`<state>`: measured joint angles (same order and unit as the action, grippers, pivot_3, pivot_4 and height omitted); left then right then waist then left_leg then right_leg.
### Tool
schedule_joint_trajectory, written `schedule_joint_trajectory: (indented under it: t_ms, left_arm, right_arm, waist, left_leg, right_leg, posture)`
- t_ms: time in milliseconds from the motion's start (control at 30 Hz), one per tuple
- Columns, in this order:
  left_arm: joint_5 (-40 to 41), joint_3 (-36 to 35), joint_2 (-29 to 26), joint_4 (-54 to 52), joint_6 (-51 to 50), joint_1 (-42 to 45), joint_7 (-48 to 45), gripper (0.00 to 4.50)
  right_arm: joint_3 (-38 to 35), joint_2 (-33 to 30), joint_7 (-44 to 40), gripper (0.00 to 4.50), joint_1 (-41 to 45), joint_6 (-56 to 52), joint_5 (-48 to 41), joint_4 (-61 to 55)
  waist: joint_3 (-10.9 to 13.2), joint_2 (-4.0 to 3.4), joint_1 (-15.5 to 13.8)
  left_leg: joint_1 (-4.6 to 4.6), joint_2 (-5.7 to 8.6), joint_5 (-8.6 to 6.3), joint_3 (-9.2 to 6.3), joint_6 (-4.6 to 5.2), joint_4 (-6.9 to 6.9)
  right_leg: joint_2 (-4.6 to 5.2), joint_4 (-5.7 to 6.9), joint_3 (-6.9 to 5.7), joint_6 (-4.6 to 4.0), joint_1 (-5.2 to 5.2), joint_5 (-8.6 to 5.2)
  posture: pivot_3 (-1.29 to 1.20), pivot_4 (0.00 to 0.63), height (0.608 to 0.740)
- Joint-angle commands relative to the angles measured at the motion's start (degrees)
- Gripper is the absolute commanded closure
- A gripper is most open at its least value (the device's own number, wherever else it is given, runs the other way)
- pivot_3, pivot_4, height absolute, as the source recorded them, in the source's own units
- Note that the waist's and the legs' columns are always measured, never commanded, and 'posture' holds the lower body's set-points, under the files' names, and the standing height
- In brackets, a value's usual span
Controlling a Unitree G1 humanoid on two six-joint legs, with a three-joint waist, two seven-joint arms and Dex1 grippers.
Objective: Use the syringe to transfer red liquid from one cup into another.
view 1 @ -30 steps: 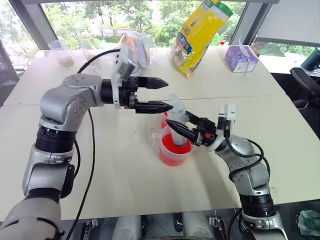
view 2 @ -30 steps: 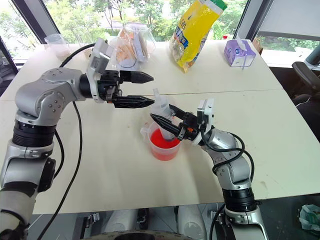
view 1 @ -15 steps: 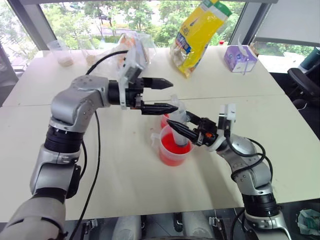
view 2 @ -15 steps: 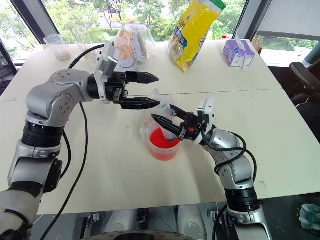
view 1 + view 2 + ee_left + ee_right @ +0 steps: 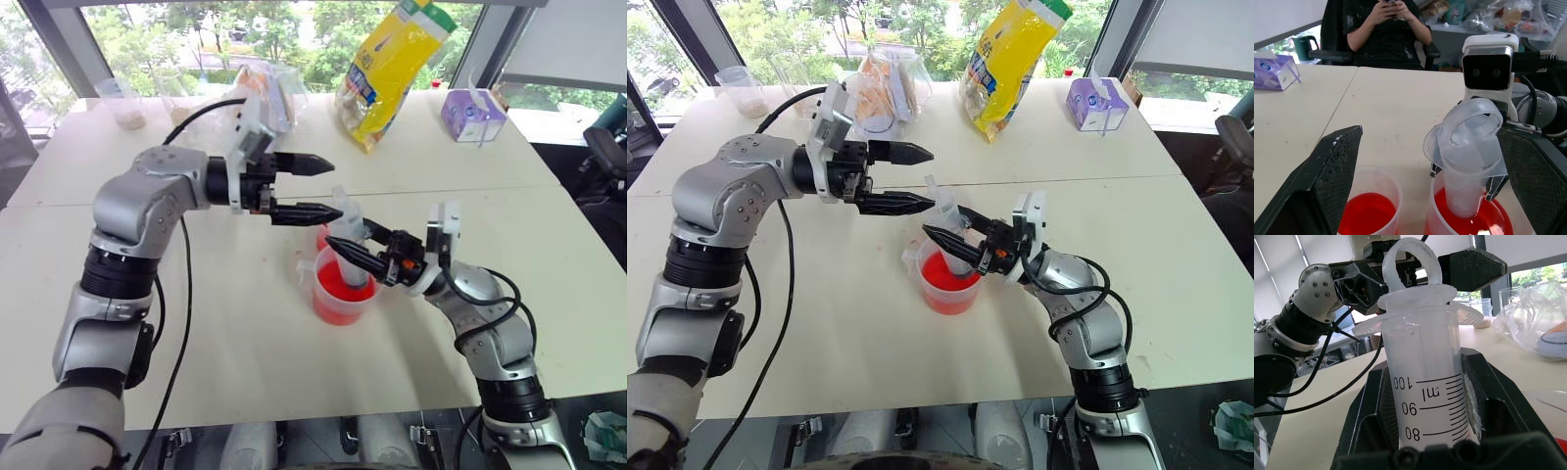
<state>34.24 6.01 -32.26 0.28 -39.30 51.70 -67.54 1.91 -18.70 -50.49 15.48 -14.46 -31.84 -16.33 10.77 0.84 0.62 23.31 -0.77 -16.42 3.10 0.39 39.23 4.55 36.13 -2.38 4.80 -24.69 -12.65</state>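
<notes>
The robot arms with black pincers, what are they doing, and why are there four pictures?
Two pictures come from cameras in the robot's head, two from cameras on its wrists. Its right gripper is shut on the syringe, a big clear tube standing in the beaker of red liquid. Its left gripper hangs open by the syringe's top. The small cup, also holding red, stands beside the beaker on the white table. Farther back lie a yellow bag and a tissue box.
</notes>
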Motion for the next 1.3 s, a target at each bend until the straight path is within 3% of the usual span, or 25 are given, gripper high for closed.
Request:
schedule_joint_trajectory:
  t_ms: [33,633,1300]
  left_arm:
    - [-0.28,-2.91,-0.73,0.43,1.24,0.9,1.0,0.0]
    - [3.92,-5.96,-3.98,-1.62,-2.32,-0.59,-0.29,0.0]
    - [-2.52,-1.9,3.9,2.87,3.28,0.31,2.86,0.0]
  right_arm:
    - [0.44,-0.58,-0.92,3.11,0.14,0.3,-1.14,-2.9]
    - [0.63,-1.65,-1.37,3.11,0.69,-0.05,-1.9,-2.68]
    - [0.47,-1.83,-1.04,3.11,0.88,-0.67,-2.28,-3.47]
  waist:
    - [0.0,0.0,0.0]
    - [0.0,0.0,-0.09]
    - [0.0,0.0,-0.08]
  left_leg:
    - [0.0,0.0,0.0,0.0,0.0,0.0]
    - [-0.01,-0.02,0.0,-0.01,0.0,0.0]
    - [-0.01,0.02,0.0,0.0,0.0,0.05]
  right_leg:
    - [0.0,0.0,0.0,0.0,0.0,0.0]
    - [-0.01,0.02,0.0,0.0,0.0,0.0]
    - [0.02,0.02,-0.01,0.0,0.03,0.0]
  posture:
    - [0.0,0.15,0.74]
    - [0.0,0.15,0.74]
    - [0.0,0.15,0.74]
